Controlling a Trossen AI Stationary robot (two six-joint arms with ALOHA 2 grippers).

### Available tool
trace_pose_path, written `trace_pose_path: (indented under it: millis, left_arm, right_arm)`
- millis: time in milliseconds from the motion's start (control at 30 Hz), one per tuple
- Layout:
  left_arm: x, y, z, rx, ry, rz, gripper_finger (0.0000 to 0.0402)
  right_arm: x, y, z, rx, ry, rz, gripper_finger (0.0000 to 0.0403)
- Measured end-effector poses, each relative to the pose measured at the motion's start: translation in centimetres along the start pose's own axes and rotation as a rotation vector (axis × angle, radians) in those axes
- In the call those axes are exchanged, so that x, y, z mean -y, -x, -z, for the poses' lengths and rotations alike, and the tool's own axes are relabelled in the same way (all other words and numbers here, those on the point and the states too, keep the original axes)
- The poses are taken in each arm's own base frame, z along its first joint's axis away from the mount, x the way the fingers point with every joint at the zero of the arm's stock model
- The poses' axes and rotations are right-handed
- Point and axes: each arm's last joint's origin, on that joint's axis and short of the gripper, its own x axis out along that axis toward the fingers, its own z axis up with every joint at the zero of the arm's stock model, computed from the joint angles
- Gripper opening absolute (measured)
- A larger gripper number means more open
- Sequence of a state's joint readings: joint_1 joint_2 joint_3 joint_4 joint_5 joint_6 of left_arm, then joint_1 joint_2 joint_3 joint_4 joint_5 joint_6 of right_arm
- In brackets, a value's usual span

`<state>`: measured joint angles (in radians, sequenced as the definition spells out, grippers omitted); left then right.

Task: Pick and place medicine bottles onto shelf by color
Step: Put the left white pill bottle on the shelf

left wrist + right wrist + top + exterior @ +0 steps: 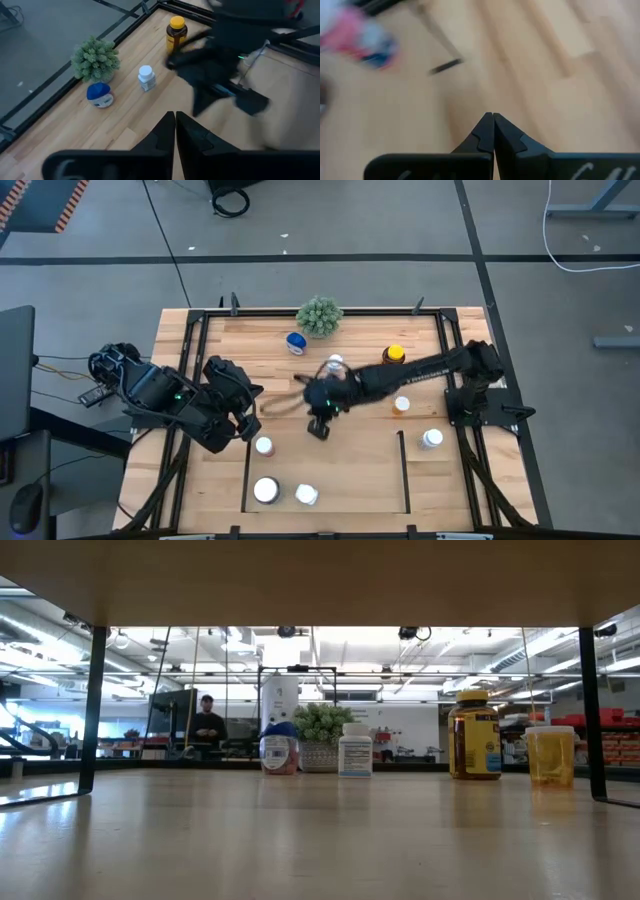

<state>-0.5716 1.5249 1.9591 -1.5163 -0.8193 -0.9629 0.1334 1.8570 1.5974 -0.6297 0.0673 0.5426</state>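
- The shelf (325, 470), a bay of bare wood marked off by thin black strips at the worktop's near edge, holds three white-capped medicine bottles: one at its far left corner (264, 446) and two side by side near its front edge (266, 490) (306, 495).
- Outside the bay, a white-capped bottle (432, 439) stands just past its right strip, and an orange one with a white cap (402, 405) stands a little farther back.
- Toward the far edge stand the amber bottle with the yellow cap (395, 355), a white bottle (335, 364), and the blue-capped bottle (296, 342) (this last one just beside the green plant ball (319, 316)).
- The right gripper (318, 429) reaches across the middle of the worktop, above the bay's far edge, fingers pressed together on nothing.
- The left gripper (246, 427) is beside the bay's far left corner, near the bottle there; its fingers (165, 131) sit almost together, empty.
- A person (207, 721) stands in the room beyond the table.
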Motion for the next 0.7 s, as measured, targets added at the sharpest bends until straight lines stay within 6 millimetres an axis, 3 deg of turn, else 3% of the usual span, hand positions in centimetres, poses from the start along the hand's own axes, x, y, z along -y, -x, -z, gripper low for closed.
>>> trace_pose_path:
  millis: [333,700]
  left_arm:
    - [-1.6,-0.7,-1.0,-0.075,-0.022,0.017,0.0019]
    - [-4.2,-0.9,-2.2,-0.195,-0.101,0.125,0.0022]
  right_arm:
    - [8.7,0.3,-1.9,-0.152,-0.181,0.200,0.0069]
    - [13.7,1.0,-3.2,-0.155,-0.219,0.266,0.0180]
